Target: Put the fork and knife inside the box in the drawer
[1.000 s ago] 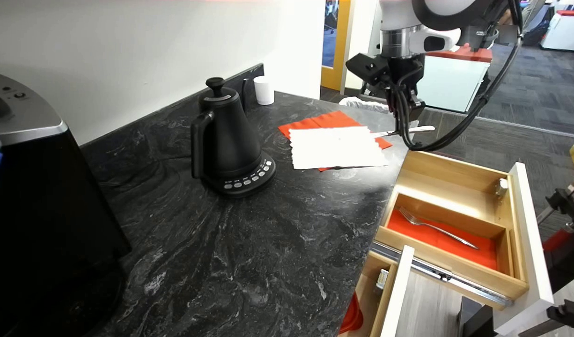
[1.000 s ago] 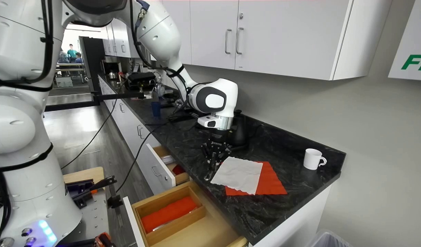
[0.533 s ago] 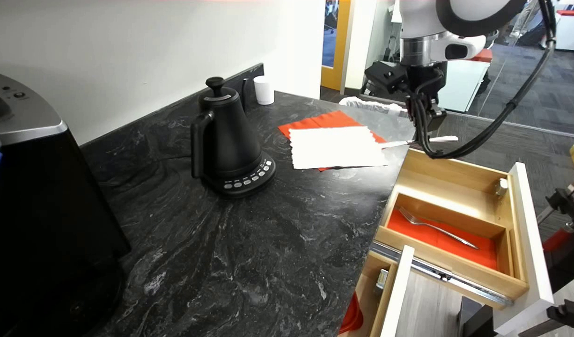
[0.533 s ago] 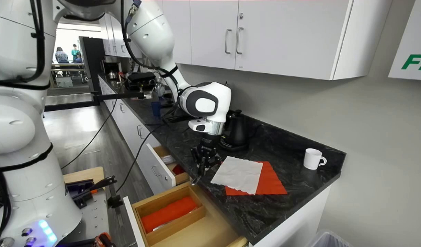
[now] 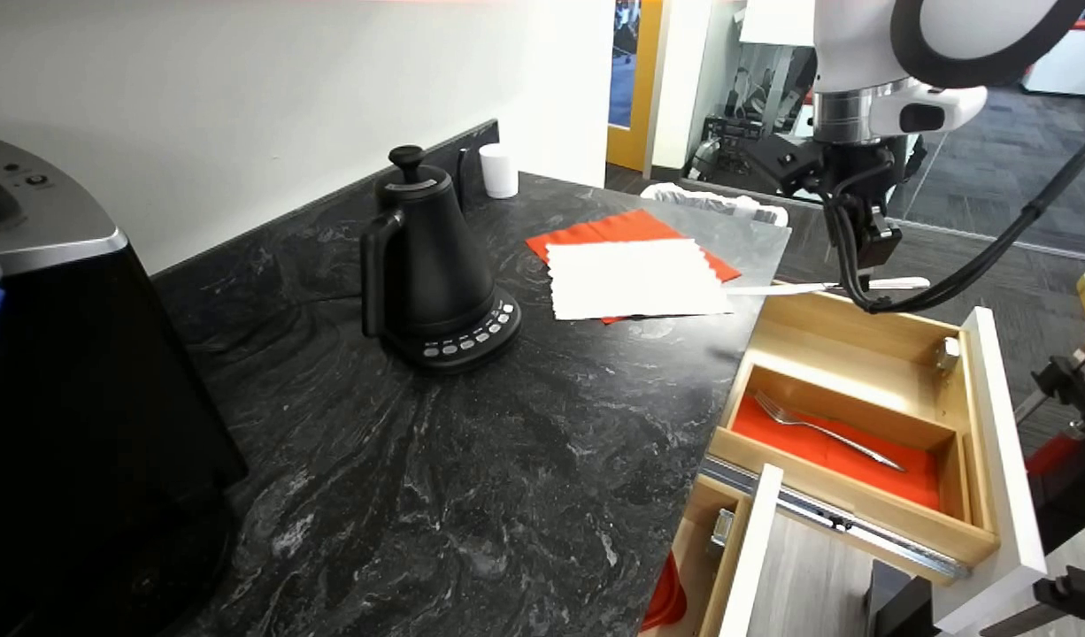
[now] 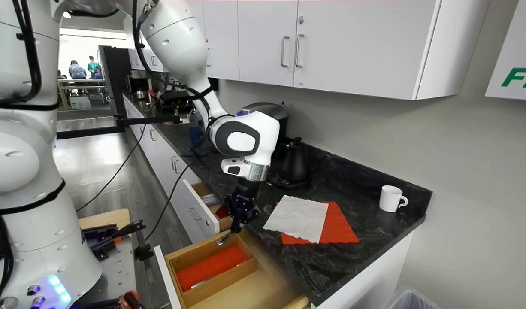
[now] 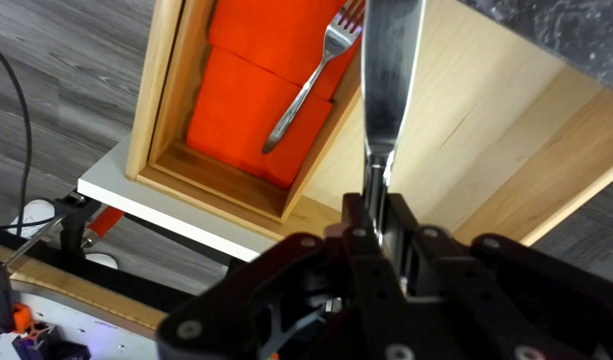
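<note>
At the bottom of the wrist view, the tool [image 7: 376, 206] is narrow, pinching the handle of the knife [image 7: 390, 75], whose blade runs to the frame's top edge, right of centre. Left of it, toward the top, the fork [image 7: 315, 75] lies slantwise on the red-orange bottom of the box [image 7: 311, 162], inside the pulled-out drawer [image 7: 451, 135]. In an exterior view a black kettle [image 5: 432, 252] stands left of centre on the dark table [image 5: 454, 478], near a white sheet [image 5: 638, 279] lying over a red sheet [image 5: 609, 231].
</note>
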